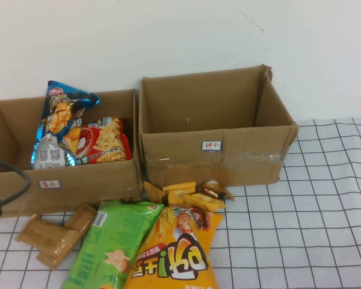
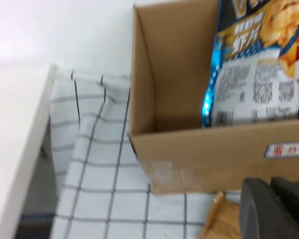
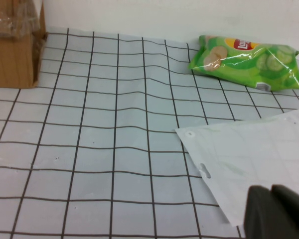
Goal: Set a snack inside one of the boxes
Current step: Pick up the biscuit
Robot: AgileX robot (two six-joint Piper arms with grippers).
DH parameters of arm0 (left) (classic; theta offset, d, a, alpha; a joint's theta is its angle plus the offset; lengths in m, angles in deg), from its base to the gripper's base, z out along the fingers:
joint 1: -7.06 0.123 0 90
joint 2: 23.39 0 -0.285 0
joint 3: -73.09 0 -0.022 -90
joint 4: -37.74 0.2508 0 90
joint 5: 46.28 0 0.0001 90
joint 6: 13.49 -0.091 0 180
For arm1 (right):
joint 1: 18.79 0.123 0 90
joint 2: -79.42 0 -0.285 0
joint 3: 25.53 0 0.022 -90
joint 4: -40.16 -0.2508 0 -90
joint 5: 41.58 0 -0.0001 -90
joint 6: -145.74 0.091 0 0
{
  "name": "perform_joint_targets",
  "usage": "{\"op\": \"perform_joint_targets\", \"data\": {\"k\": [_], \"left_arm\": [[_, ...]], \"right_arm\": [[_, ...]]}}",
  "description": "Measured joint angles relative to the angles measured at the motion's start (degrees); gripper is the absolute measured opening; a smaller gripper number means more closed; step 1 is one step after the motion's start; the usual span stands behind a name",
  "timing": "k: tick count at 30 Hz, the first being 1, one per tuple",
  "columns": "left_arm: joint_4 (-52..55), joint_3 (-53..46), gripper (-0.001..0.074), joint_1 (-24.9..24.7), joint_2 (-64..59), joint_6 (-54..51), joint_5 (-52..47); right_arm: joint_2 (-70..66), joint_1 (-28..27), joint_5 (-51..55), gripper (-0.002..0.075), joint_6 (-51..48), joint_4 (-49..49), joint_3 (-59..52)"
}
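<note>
Snacks sat loose on the checked-cloth table (image 1: 313, 211): green chip bag (image 1: 114, 247), yellow chip bag (image 1: 177, 256), tan wafer packs (image 1: 57, 235), small yellow packets (image 1: 189, 194), all in front of the boxes. Left cardboard box (image 1: 78, 183) held a blue shrimp-chip bag (image 1: 60, 123) and red snack bag (image 1: 105, 141). Right cardboard box (image 1: 228, 153) stood just beside it. Left gripper (image 2: 276, 209) was low near the left box's front; right gripper (image 3: 279, 211) was over table; both were shut.

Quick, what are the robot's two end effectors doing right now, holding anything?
Left end effector: low by the left box, holding nothing visible; shut.
Right end effector: over the checkered cloth, also shut and empty.
</note>
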Motion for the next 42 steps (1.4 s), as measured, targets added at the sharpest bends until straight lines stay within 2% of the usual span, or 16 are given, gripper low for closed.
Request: {"op": "perform_joint_targets", "data": {"k": [13,16,19,21,27,30,33,34,35,38,40,42], "left_arm": [[-3.6,-2.0,0.0000,0.0,-1.3,0.2,3.8],[-8.1,-2.0,0.0000,0.0,-1.3,-1.1,4.2],[-23.1,-2.0,0.0000,0.0,-1.3,-12.6,3.9],[-39.8,-2.0,0.0000,0.0,-1.3,-26.9,1.8],[-86.2,1.0,0.0000,-4.1,-1.3,-71.9,-15.6],[-103.6,3.7,0.0006,-4.4,-1.3,-88.0,-23.0],[-116.6,4.2,0.0085,-3.0,-1.8,-96.7,-27.0],[-119.9,4.2,0.0134,-2.4,-2.4,-98.3,-27.5],[-124.7,4.2,0.0244,-1.5,-3.9,-99.9,-27.8],[-130.7,4.3,0.0422,0.2,-8.1,-100.4,-27.2],[-135.2,4.3,0.0510,0.7,-11.8,-100.5,-25.6],[-140.5,4.3,0.0552,1.0,-15.6,-100.6,-22.9]], "right_arm": [[0.0,0.0,0.0,0.0000,0.0,0.0,0.0],[0.0,0.0,0.0,0.0000,0.0,0.0,0.0],[0.0,0.0,0.0,0.0000,0.0,0.0,0.0],[0.0,0.0,0.0,0.0000,0.0,0.0,0.0],[0.0,0.0,0.0,0.0000,0.0,0.0,0.0],[0.0,0.0,0.0,0.0000,0.0,0.0,0.0],[0.0,0.0,0.0,0.0000,0.0,0.0,0.0],[0.0,0.0,0.0,0.0000,0.0,0.0,0.0],[0.0,0.0,0.0,0.0000,0.0,0.0,0.0],[0.0,-0.1,0.0,0.0000,0.0,0.0,0.0],[0.0,-0.1,0.0,0.0000,0.0,0.0,0.0],[0.0,-0.1,0.0,0.0000,0.0,0.0,0.0]]}}
